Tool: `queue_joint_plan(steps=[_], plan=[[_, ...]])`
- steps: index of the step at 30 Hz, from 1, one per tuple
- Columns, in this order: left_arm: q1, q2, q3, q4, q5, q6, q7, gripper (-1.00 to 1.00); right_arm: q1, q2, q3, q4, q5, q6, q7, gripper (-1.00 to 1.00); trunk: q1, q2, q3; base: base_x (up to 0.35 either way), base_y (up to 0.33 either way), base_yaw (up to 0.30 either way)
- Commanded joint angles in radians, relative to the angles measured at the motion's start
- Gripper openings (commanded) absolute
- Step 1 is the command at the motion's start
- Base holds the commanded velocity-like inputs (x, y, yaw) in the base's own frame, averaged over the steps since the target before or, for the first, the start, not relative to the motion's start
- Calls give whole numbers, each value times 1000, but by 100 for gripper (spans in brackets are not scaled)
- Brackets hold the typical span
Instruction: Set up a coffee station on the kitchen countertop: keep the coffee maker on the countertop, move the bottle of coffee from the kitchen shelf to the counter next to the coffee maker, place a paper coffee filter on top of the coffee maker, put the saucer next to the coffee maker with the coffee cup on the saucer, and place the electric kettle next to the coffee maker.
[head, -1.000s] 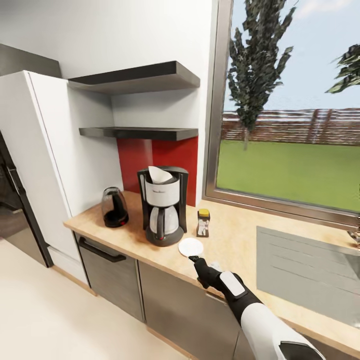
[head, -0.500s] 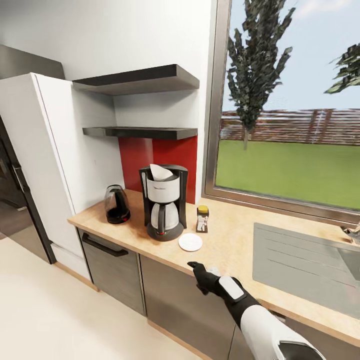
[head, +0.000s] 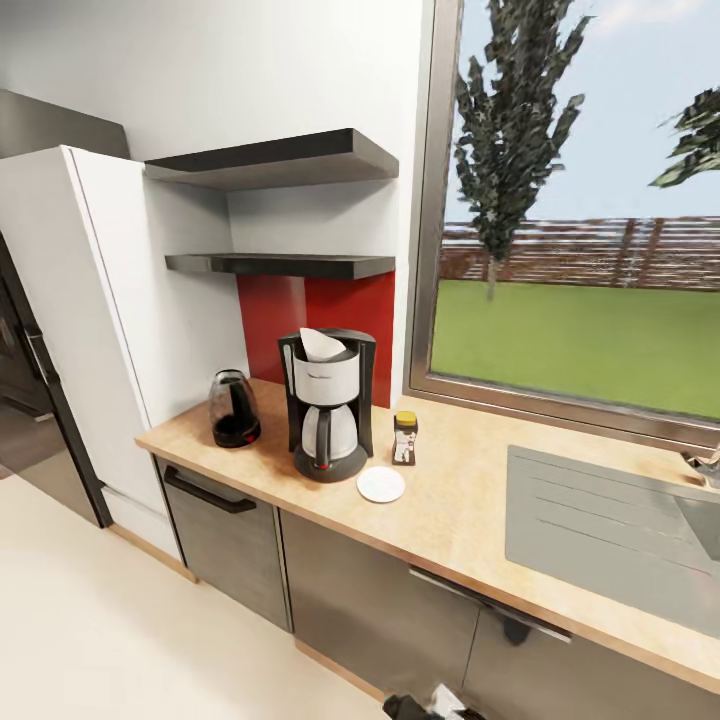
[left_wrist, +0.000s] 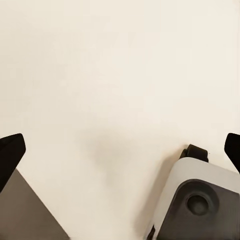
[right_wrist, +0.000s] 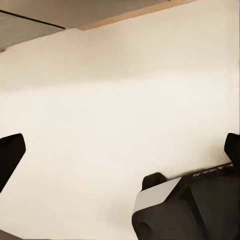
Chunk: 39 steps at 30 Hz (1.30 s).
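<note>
In the head view the black and white coffee maker (head: 328, 412) stands on the wooden countertop (head: 460, 515) with a white paper filter (head: 320, 345) on its top. A dark electric kettle (head: 233, 410) stands just left of it. The small coffee bottle (head: 404, 438) with a yellow lid stands to its right. A bare white saucer (head: 381, 485) lies in front of the bottle. My right gripper (right_wrist: 120, 150) hangs low in front of the cabinets, open and holding nothing, over the floor. My left gripper (left_wrist: 120, 150) is also open and holds nothing above the floor.
Two dark wall shelves (head: 275, 160) hang above the coffee maker. A white fridge (head: 90, 330) stands at the left, a grey sink (head: 610, 525) is set in the counter at the right, below a large window (head: 580, 220). Cream floor (head: 120, 630) lies before the cabinets.
My right arm has pulled back from the counter edge near the saucer and dropped almost out of the head view. The camera backed away slightly at first.
</note>
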Motion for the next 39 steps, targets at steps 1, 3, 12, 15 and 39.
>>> queue_joint_plan(steps=[1,3,12,15,39], plan=[[0,0,-9,-1,6,7,4,100,17,0,-9,-1,27,-19,1,100,0,-1,0,0,0,0],[0,-4,-10,5,6,6,3,100,77,0,-9,0,116,-103,-9,100,0,-1,0,0,0,0],[13,-46,-12,18,4,-76,1,100,140,-95,-9,0,424,-156,-119,100,0,-1,0,0,0,0],[18,-63,-13,22,3,-99,1,100,160,-106,-9,0,543,-159,-125,100,0,-1,0,0,0,0],[33,-58,-12,24,4,-178,-1,100,197,-104,-14,-3,727,-158,-119,100,0,-1,0,8,23,-13]])
